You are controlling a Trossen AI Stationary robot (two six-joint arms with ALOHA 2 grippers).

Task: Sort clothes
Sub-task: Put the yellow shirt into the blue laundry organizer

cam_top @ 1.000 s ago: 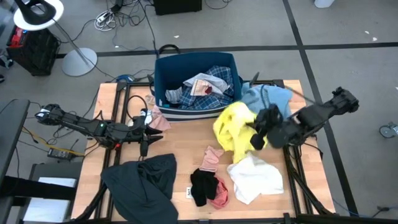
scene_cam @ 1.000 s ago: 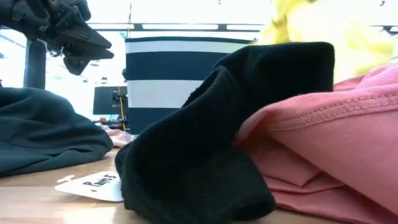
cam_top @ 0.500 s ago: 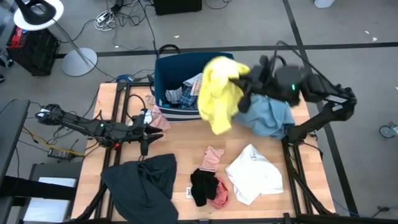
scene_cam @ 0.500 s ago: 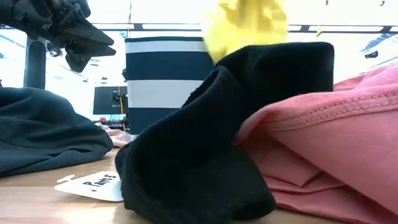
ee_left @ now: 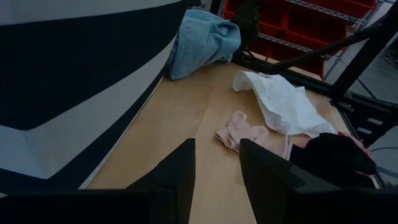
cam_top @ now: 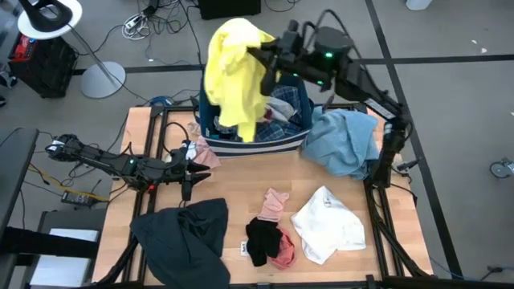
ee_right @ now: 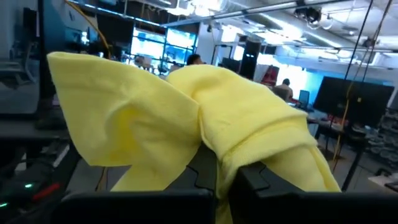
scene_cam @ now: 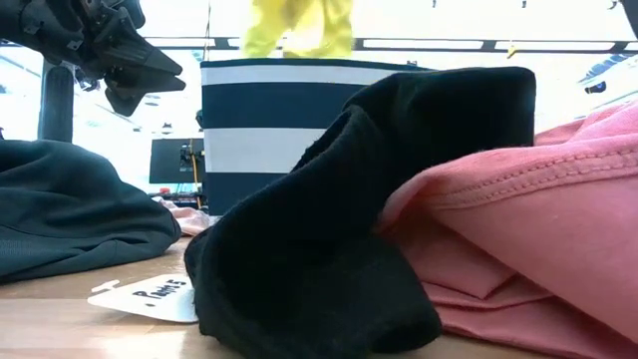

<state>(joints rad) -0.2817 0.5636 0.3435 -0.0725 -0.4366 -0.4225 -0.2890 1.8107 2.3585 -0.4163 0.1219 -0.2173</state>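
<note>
The yellow garment (cam_top: pixel 233 68), a second ago beside the light blue garment (cam_top: pixel 344 140) on the table, now hangs above the striped bin (cam_top: pixel 213 132), pinched in the right gripper (cam_top: pixel 265 58) (release into the bin looks imminent). The left gripper (cam_top: pixel 190 170), fingers spread, waits near the bin's corner.

Garment (cam_top: pixel 233 76) hangs above bin (cam_top: pixel 210 132); other clothes (cam_top: pixel 325 225) on table (cam_top: pixel 241 181).
</note>
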